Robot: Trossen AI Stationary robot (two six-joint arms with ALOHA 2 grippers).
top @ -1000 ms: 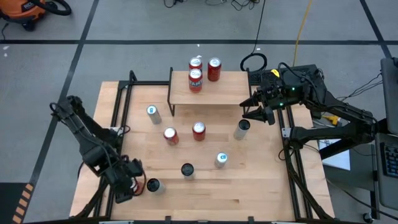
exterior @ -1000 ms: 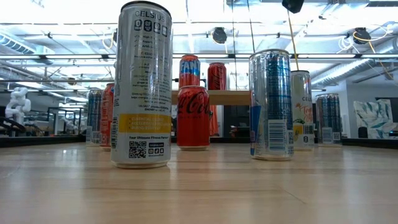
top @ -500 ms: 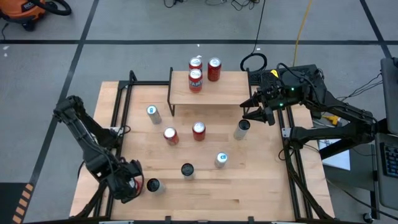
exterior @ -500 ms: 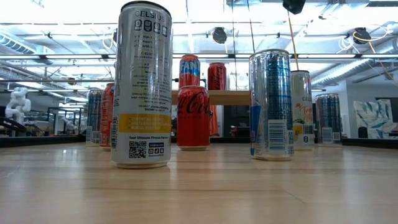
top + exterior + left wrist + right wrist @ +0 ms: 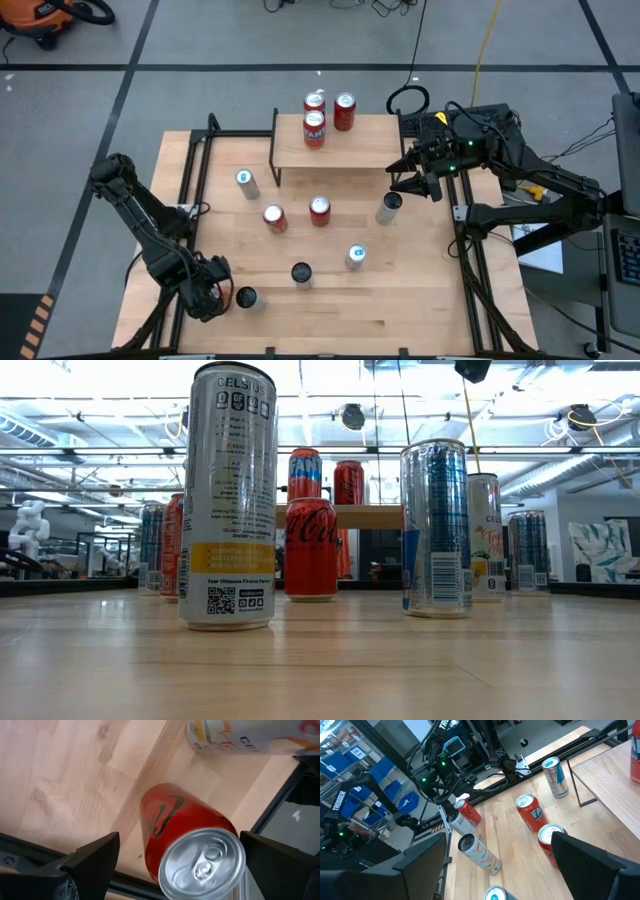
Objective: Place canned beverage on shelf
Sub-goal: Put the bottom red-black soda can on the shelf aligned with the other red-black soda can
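Observation:
A red can [image 5: 185, 825] with a silver top [image 5: 202, 865] stands upright near the table's near left corner [image 5: 246, 298]. My left gripper [image 5: 215, 295] is above it, pointing down and open. Its two fingers [image 5: 95, 860] stand on either side of the can's top without touching it. The shelf [image 5: 350, 150] stands at the table's far side with three red cans [image 5: 314, 130] on its wooden top. My right gripper [image 5: 420, 182] hangs open in the air beside the shelf's right end, with nothing between its fingers.
Several more cans stand loose on the table: a slim one [image 5: 245, 182], two red ones [image 5: 273, 217] [image 5: 319, 209], a grey one [image 5: 389, 207], a blue-topped one [image 5: 355, 256] and two dark-topped ones [image 5: 301, 272]. A black rail [image 5: 190, 200] runs along the table's left edge.
My left gripper has come down toward the red can at the near left corner, rolling a little about its own axis. It has stayed open. The can and my right arm have kept still.

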